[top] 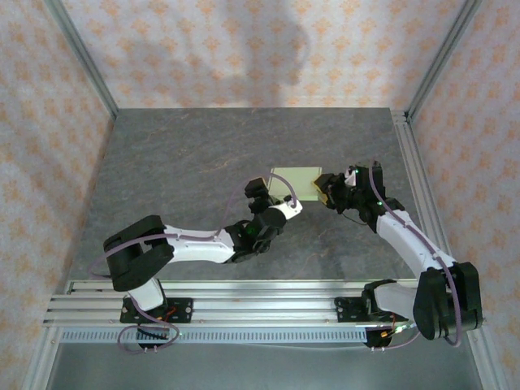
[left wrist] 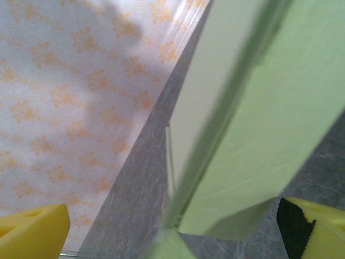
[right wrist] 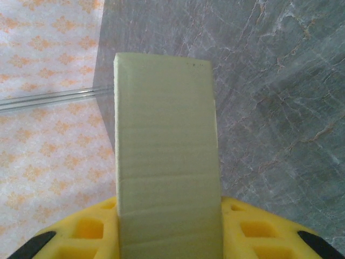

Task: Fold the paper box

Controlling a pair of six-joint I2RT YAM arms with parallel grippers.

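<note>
- Pale yellow-green card: the paper box (top: pixel 294 180), a flat rectangular shape, is at centre-right of the grey stone-patterned table (top: pixel 179 162), between the two grippers.
- On its right end, the right gripper (top: pixel 323 188) is clamped; in the right wrist view the card stands up between the yellow fingers (right wrist: pixel 86 234).
- At its left edge, the left gripper (top: pixel 260 188) has its yellow pads (left wrist: pixel 32 232) spread wide, with the box's end between them; contact unclear.

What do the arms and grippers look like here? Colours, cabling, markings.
The left arm and right arm have white links, black joints and looping lilac cables, with green lights near the wrists. Fingers are yellow blocks with black pads.
</note>
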